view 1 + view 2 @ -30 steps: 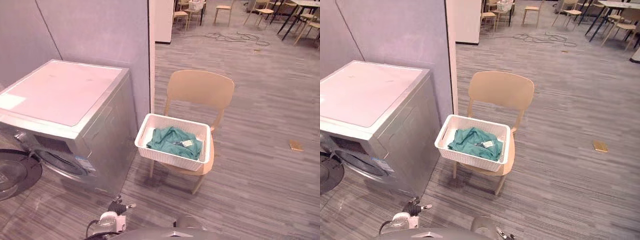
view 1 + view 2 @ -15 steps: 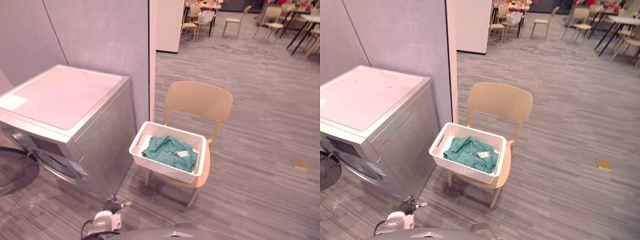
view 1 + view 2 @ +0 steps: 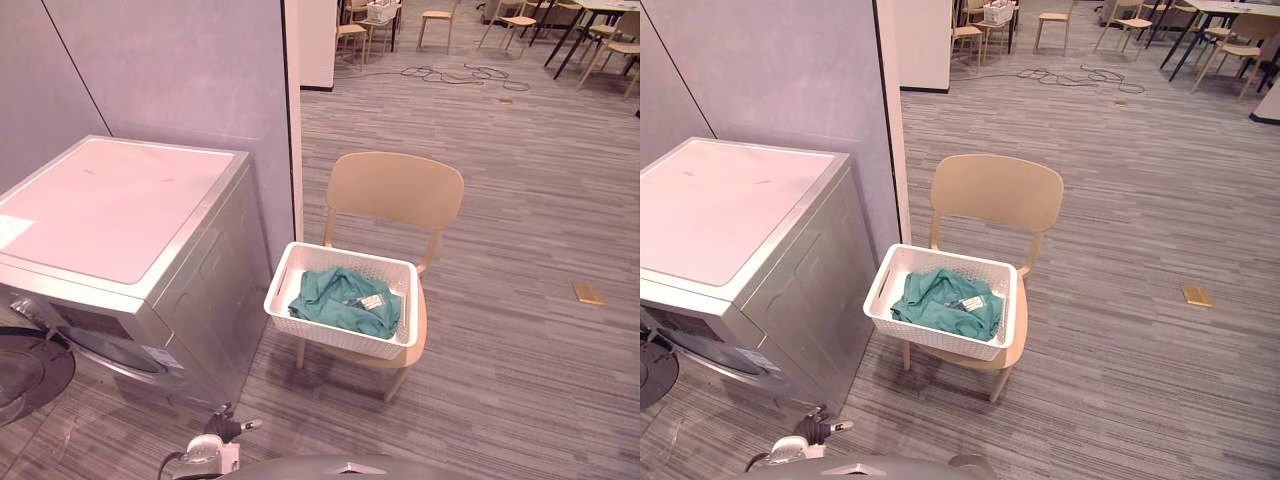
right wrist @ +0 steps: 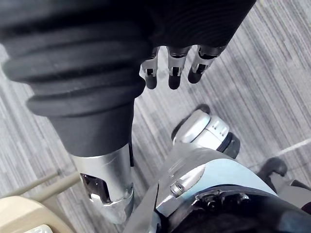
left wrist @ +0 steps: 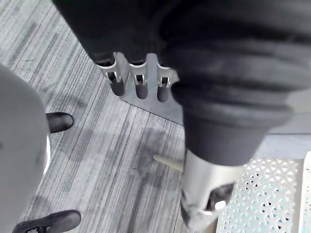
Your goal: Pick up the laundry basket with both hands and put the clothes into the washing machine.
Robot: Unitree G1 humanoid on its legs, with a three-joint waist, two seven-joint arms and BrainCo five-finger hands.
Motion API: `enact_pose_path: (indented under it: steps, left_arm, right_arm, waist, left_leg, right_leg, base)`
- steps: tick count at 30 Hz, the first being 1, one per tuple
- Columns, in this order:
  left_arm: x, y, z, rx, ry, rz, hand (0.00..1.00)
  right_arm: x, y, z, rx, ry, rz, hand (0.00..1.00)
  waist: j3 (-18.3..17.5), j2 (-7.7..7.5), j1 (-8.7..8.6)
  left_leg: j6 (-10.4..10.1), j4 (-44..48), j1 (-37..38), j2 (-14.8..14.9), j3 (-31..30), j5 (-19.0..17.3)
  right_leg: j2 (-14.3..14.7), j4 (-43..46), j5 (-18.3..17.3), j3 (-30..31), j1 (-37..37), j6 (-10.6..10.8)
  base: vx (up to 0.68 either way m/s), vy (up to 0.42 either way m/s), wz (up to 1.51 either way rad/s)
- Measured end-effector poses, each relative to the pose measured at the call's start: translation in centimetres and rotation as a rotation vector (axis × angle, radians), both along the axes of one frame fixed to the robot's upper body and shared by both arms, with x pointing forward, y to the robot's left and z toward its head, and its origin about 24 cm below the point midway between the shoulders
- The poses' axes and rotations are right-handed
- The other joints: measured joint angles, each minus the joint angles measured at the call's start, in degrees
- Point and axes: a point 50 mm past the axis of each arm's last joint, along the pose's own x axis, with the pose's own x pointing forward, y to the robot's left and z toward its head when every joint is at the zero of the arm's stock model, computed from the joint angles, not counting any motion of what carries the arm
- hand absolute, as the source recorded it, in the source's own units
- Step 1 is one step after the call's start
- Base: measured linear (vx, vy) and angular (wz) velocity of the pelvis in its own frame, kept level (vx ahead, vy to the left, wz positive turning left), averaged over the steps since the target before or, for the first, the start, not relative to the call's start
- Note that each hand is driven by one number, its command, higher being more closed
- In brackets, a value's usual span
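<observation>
Left wrist view: left robot hand (image 5: 137, 83) slack (right robot hand (image 4: 170, 73) too), apart from laundry basket (image 5: 262, 194).

Beige chair (image 3: 396, 190) on grey floor (image 3: 520, 330) beside washing machine (image 3: 120, 200); white laundry basket (image 3: 340, 336) sits on seat.

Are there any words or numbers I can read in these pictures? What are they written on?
No text here can be read.
Sticker on the front of the washing machine: too small to read.
Pale label on the washing machine's top: too small to read.
White tag on the green clothes in the laundry basket: too small to read.
</observation>
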Motion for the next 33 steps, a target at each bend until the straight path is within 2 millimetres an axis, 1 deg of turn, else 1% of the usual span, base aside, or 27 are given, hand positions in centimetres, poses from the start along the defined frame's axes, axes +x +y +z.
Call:
enact_pose_path:
  steps: [4, 5, 7, 11, 14, 15, 17, 18, 19, 20, 21, 22, 23, 24, 25, 26, 27, 28, 29, 30, 32, 33]
  left_arm:
    - [0.0, 0.1, 0.0, 0.008, 0.004, -0.021, 0.0]
    - [0.5, 0.1, 0.1, 0.013, -0.001, -0.041, 0.0]
    - [0.5, 0.2, 0.0, 0.022, 0.005, -0.066, 0.0]
    - [0.4, 0.4, 0.0, 0.039, 0.022, -0.111, 0.0]
    - [0.1, 0.4, -0.1, 0.044, 0.036, -0.12, 0.0]
    - [0.3, 0.5, -0.1, 0.047, 0.032, -0.126, 0.0]
    - [0.6, 0.6, 0.0, 0.055, 0.025, -0.135, 0.0]
    - [0.8, 0.8, 0.1, 0.06, 0.019, -0.132, 0.0]
    - [0.9, 0.9, 0.1, 0.063, 0.015, -0.128, 0.0]
    - [1.0, 1.2, 0.2, 0.068, 0.006, -0.118, 0.0]
    - [1.3, 1.5, 0.4, 0.074, -0.01, -0.105, 0.0]
    - [1.6, 1.6, 0.5, 0.074, -0.027, -0.091, 0.0]
    - [1.9, 1.7, 0.7, 0.074, -0.046, -0.077, 0.0]
    - [2.1, 1.8, 0.8, 0.076, -0.062, -0.068, 0.0]
    - [2.1, 1.9, 0.9, 0.079, -0.065, -0.059, 0.0]
    - [2.0, 2.2, 0.9, 0.09, -0.069, -0.03, 0.0]
    - [1.7, 2.4, 0.8, 0.096, -0.061, -0.015, 0.0]
    - [1.5, 2.5, 0.8, 0.098, -0.057, -0.008, 0.0]
    - [1.1, 2.6, 0.7, 0.104, -0.046, 0.008, 0.0]
    - [0.8, 2.7, 0.6, 0.105, -0.041, 0.013, 0.0]
    - [0.0, 2.8, 0.4, 0.107, -0.017, 0.029, 0.0]
    - [0.1, 2.7, 0.4, 0.106, -0.019, 0.029, 0.0]
  right_arm:
    - [-0.2, 0.1, -0.1, 0.005, 0.01, -0.002, 0.0]
    - [-0.3, 0.1, -0.1, 0.008, 0.014, -0.002, 0.0]
    - [-0.2, 0.2, -0.1, 0.011, 0.015, -0.003, 0.0]
    - [-0.3, 0.2, -0.1, 0.017, 0.01, -0.005, 0.0]
    - [-0.4, 0.1, -0.1, 0.018, 0.0, -0.057, 0.0]
    - [-0.2, 0.2, -0.1, 0.021, -0.01, -0.079, 0.0]
    - [1.0, 0.4, 0.0, 0.03, -0.069, -0.139, 0.0]
    - [2.4, 0.2, 0.4, 0.012, -0.141, -0.164, 0.0]
    - [3.2, 0.0, 0.7, -0.004, -0.184, -0.179, 0.0]
    - [4.7, -0.6, 1.5, -0.039, -0.263, -0.205, 0.0]
    - [6.9, -1.8, 3.0, -0.108, -0.376, -0.23, 0.0]
    - [8.3, -3.0, 4.5, -0.17, -0.465, -0.24, 0.0]
    - [9.5, -4.3, 6.2, -0.243, -0.545, -0.26, 0.0]
    - [10.5, -6.0, 8.4, -0.34, -0.64, -0.297, 0.0]
    - [10.9, -6.8, 9.6, -0.39, -0.685, -0.315, 0.0]
    - [11.4, -8.2, 11.9, -0.483, -0.766, -0.355, 0.0]
    - [11.5, -9.4, 13.9, -0.584, -0.818, -0.385, 0.0]
    - [11.5, -10.0, 14.8, -0.624, -0.84, -0.406, 0.0]
    - [11.5, -11.0, 16.6, -0.718, -0.874, -0.445, 0.0]
    - [11.6, -11.3, 17.4, -0.755, -0.891, -0.466, 0.0]
    - [11.9, -12.0, 19.9, -0.883, -0.932, -0.484, 0.0]
    - [12.2, -12.0, 20.4, -0.901, -0.943, -0.481, 0.0]
  waist:
    - [-0.04, -0.07, -0.13]
    - [-0.13, -0.16, -0.39]
    - [-0.34, -0.33, -0.6]
    - [-0.64, -0.72, -1.9]
    - [-2.85, -1.02, -2.32]
    - [-3.14, -0.67, -2.3]
    - [-3.29, -0.94, -2.26]
    - [-3.31, -0.95, -2.33]
    - [-3.31, -0.94, -2.38]
    - [-3.35, -0.88, -2.42]
    - [-3.41, -0.79, -2.61]
    - [-3.5, -0.66, -2.76]
    - [-3.54, -0.6, -2.88]
    - [-3.96, -0.44, -2.75]
    - [-4.13, -0.34, -2.64]
    - [-4.15, -0.35, -2.56]
    - [-4.22, -0.37, -2.42]
    - [-4.23, -0.35, -2.37]
    - [-4.25, -0.31, -2.34]
    - [-4.26, -0.32, -2.33]
    - [-4.29, -0.23, -2.02]
    - [-4.19, 0.1, -1.92]
  left_leg:
    - [0.0, -0.06, -0.32, 0.04, -0.08, -0.01]
    - [0.0, -0.16, -0.83, 0.11, -0.11, -0.01]
    - [0.01, -0.92, -1.85, 0.2, 0.31, -0.13]
    - [-0.08, -2.35, -4.3, 0.31, 0.72, 0.01]
    - [-0.16, -4.16, -6.9, 0.35, 1.97, -0.12]
    - [-0.2, -4.24, -7.06, 0.34, 2.02, -0.09]
    - [-0.31, -5.1, -7.09, 0.25, 2.07, 0.58]
    - [-0.33, -5.12, -6.9, 0.14, 2.08, 0.59]
    - [-0.34, -5.11, -6.89, 0.12, 2.08, 0.59]
    - [-0.34, -5.06, -6.89, 0.09, 2.09, 0.59]
    - [-0.34, -4.86, -6.78, 0.08, 2.06, 0.58]
    - [-0.37, -4.5, -6.75, -0.04, 1.99, 0.56]
    - [-0.4, -3.93, -6.75, -0.24, 1.94, 0.53]
    - [-0.4, -3.58, -6.72, -0.32, 1.96, 0.53]
    - [-0.4, -3.35, -6.78, -0.31, 1.96, 0.53]
    - [-0.4, -2.69, -6.84, -0.34, 1.95, 0.53]
    - [-0.43, -2.17, -7.01, -0.37, 1.93, 0.51]
    - [-0.43, -2.0, -7.12, -0.37, 1.94, 0.51]
    - [-0.43, -1.98, -7.32, -0.35, 1.94, 0.51]
    - [-0.42, -1.97, -7.49, -0.35, 1.94, 0.51]
    - [-0.41, -1.84, -7.79, 0.01, 1.99, 0.52]
    - [-0.36, -1.67, -7.69, 0.59, 1.95, 0.56]
  right_leg:
    - [0.0, -0.3, 0.05, -0.06, -0.19, 0.02]
    - [0.01, -0.71, 0.03, -0.13, -0.51, 0.02]
    - [0.06, -1.57, 0.36, -0.04, -1.61, -0.09]
    - [0.13, -4.81, 1.87, 0.13, -3.36, 0.14]
    - [0.14, -6.09, 1.86, 0.46, -5.67, 0.25]
    - [0.12, -6.25, 1.89, 0.52, -5.88, 0.31]
    - [0.04, -6.82, 2.67, 0.45, -5.74, 0.49]
    - [0.01, -7.05, 2.69, 0.22, -5.69, 0.45]
    - [-0.05, -7.05, 2.71, 0.14, -5.68, 0.44]
    - [-0.16, -7.05, 2.71, 0.07, -5.61, 0.43]
    - [-0.45, -7.06, 2.72, -0.09, -5.14, 0.43]
    - [-0.78, -7.05, 2.72, -0.29, -4.63, 0.43]
    - [-1.13, -7.02, 2.72, -0.38, -3.96, 0.43]
    - [-1.32, -6.5, 2.73, -0.39, -3.69, 0.43]
    - [-1.39, -6.21, 2.73, -0.4, -3.59, 0.43]
    - [-1.61, -5.86, 2.73, -0.42, -3.14, 0.43]
    - [-1.74, -5.4, 2.71, -0.51, -2.86, 0.45]
    - [-1.75, -5.17, 2.71, -0.63, -2.83, 0.45]
    - [-1.74, -4.95, 2.7, -0.93, -2.9, 0.47]
    - [-1.73, -4.89, 2.69, -1.22, -2.97, 0.47]
    - [-1.39, -3.15, 2.64, -1.97, -3.81, 0.54]
    - [-0.89, -0.62, 2.34, -1.92, -5.04, 0.93]
  base:
    - [0.0, 0.0, 0.01]
    - [0.0, 0.0, 0.0]
    - [0.0, -0.003, -0.05]
    - [0.04, 0.0, -0.04]
    - [0.11, 0.005, -0.07]
    - [0.2, 0.009, -0.05]
    - [0.26, 0.02, 0.03]
    - [0.25, 0.024, 0.06]
    - [0.23, 0.022, 0.06]
    - [0.2, 0.017, 0.08]
    - [0.21, 0.023, 0.18]
    - [0.17, 0.022, 0.31]
    - [0.16, 0.027, 0.37]
    - [0.12, 0.023, 0.33]
    - [0.15, 0.022, 0.32]
    - [0.15, 0.014, 0.32]
    - [0.14, 0.009, 0.31]
    - [0.12, -0.005, 0.27]
    - [0.11, -0.02, 0.17]
    - [0.11, -0.027, 0.17]
    - [0.11, -0.05, 0.07]
    - [0.1, -0.07, -0.13]
